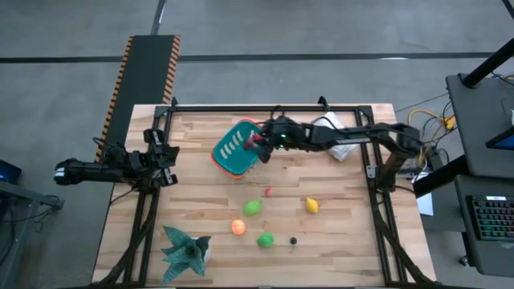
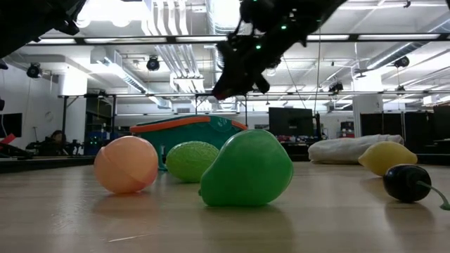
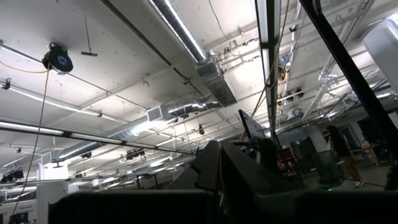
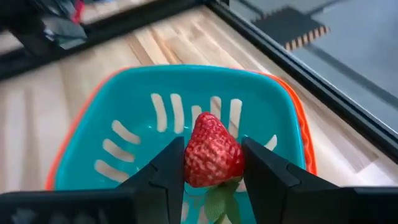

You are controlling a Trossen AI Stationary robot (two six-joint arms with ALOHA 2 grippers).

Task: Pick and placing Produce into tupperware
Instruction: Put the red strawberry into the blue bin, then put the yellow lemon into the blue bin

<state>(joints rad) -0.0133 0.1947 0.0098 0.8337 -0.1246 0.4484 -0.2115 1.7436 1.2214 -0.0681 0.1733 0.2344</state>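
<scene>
Closest to the low camera sits a green pear-shaped fruit point(image 2: 247, 169) on the worktop, with an orange ball-like fruit point(image 2: 126, 164) just beside it, a lighter green fruit point(image 2: 191, 161) behind them, and a yellow lemon point(image 2: 385, 157) and a small dark fruit point(image 2: 407, 182) off to the side. Seen from above, these lie in a loose cluster toward the near edge of the worktop point(image 1: 353, 233), along with a tiny red piece point(image 1: 269, 192), well apart from the tupperware point(image 1: 234, 149), which rests near the far edge, about midway along it.

The right gripper point(image 4: 212, 163) hangs above the tub's open mouth, its fingers pinching a red strawberry point(image 4: 211, 153) between them; the tub looks otherwise empty. The left gripper point(image 1: 166, 155) waits at the left edge of the worktop, and it is closed.

The step in hand looks like the delivery of the first fruit. Next, the fingers likely need to part so the strawberry drops inside the orange rim; then the arm must travel to the cluster at the near edge
</scene>
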